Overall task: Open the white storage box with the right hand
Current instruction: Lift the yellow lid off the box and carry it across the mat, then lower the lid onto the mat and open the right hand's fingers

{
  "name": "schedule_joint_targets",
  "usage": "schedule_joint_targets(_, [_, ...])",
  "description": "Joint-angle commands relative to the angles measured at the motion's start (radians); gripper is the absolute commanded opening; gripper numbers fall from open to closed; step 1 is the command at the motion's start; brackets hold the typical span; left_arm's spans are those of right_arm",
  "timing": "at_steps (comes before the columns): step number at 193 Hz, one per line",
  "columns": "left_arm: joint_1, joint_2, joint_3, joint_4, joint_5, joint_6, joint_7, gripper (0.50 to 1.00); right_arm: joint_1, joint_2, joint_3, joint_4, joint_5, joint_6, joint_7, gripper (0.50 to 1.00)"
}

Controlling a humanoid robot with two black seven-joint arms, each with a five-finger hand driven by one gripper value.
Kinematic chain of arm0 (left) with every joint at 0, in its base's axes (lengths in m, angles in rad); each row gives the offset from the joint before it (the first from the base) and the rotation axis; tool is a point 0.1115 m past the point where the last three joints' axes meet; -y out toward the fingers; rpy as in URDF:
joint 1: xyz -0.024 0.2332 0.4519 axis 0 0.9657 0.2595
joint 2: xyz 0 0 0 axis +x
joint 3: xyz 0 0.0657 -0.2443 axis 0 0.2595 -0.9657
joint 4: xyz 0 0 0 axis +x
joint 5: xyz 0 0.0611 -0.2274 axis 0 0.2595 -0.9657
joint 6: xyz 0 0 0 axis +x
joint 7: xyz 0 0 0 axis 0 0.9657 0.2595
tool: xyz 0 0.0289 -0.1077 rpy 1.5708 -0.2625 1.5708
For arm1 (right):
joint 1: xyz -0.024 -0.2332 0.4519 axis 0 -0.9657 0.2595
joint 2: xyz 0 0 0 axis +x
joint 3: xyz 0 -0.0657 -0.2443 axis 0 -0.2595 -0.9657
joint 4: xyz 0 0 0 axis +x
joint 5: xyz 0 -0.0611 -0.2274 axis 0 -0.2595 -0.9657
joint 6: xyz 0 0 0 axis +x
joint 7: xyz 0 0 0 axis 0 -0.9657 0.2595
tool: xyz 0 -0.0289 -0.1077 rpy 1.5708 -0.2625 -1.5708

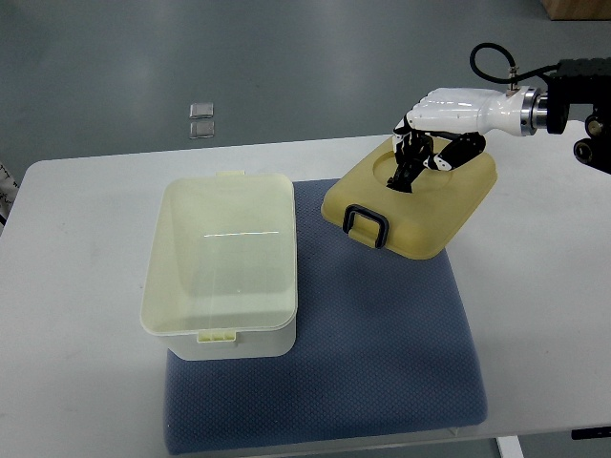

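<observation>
Right robot hand [420,157] is on the lid [412,205] now, fingers [409,164] curled down into the recess in its middle, so I'd call it gripping the lid rather than just resting there. I can't really see how much of the grip the fingers have, they're dark and bunched up.

The lid is clear of the box [221,267] and hangs tilted, with its near corner and the dark handle [367,225] in the air above the blue mat [382,353], below and to the left of the robot hand. The far side is up under the palm. The box is well off to the hand's left, open, and looks empty from up here. Left arm isn't in view at all.

So the opening part looks basically done to me; what's left is parking the lid. How I'd do it: lower it slowly until it lies flat, keeping it over the mat or the white surface [86,239] on the hand's own side. Don't swing it back left toward the box. Only loosen the fingers once the lid is fully supported, otherwise it drops onto its low corner and skids. Then lift straight up.
</observation>
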Motion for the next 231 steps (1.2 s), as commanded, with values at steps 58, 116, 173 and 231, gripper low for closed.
schedule_joint_targets(58, [0.0,0.0,0.0,0.0,0.0,0.0,0.0,1.0,-0.097,0.078,-0.002,0.0,-0.014,-0.035,0.0,0.5])
schedule_joint_targets(116, [0.0,0.0,0.0,0.0,0.0,0.001,0.0,1.0,-0.122,0.086,0.0,-0.009,-0.019,-0.038,0.0,0.5])
schedule_joint_targets(173, [-0.002,0.0,0.0,0.0,0.0,0.0,0.0,1.0,-0.145,0.11,0.009,-0.018,0.003,-0.04,0.0,0.754])
schedule_joint_targets(231, [0.0,0.0,0.0,0.0,0.0,0.0,0.0,1.0,-0.156,0.106,0.035,-0.018,0.061,-0.032,0.0,0.858])
